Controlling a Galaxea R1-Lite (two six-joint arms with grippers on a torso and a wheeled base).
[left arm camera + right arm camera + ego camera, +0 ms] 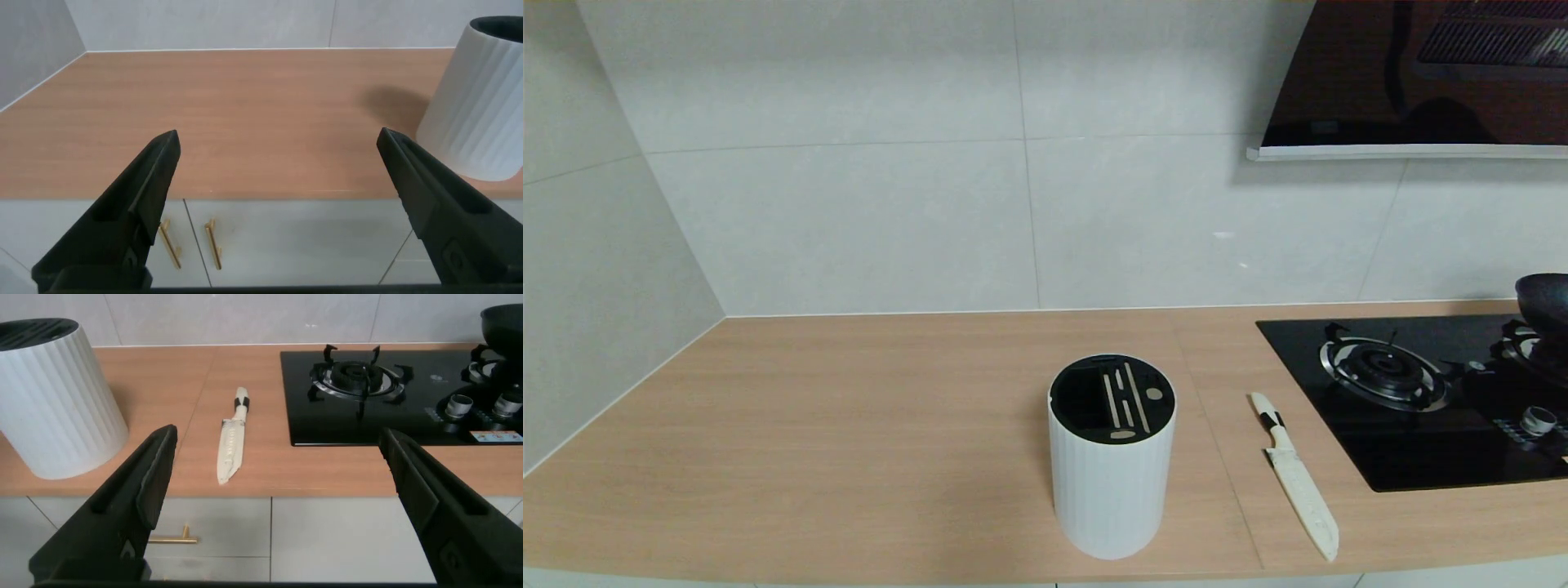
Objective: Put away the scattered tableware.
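Wooden counter [849, 425]: white holder [1111, 482], knife [1294, 478] beside black hob [1405, 449]

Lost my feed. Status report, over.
Left gripper and right gripper open, empty. Knife flat on counter, between white holder and stove. Nothing blocking it.

Domestic kitchen: wooden countertop [890, 425] meeting tiled walls [849, 163], gas hob [1413, 392] at its right end beneath an extractor hood [1421, 73].

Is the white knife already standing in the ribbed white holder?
No, the white knife lies flat on the wooden countertop beside the ribbed white cylindrical holder.
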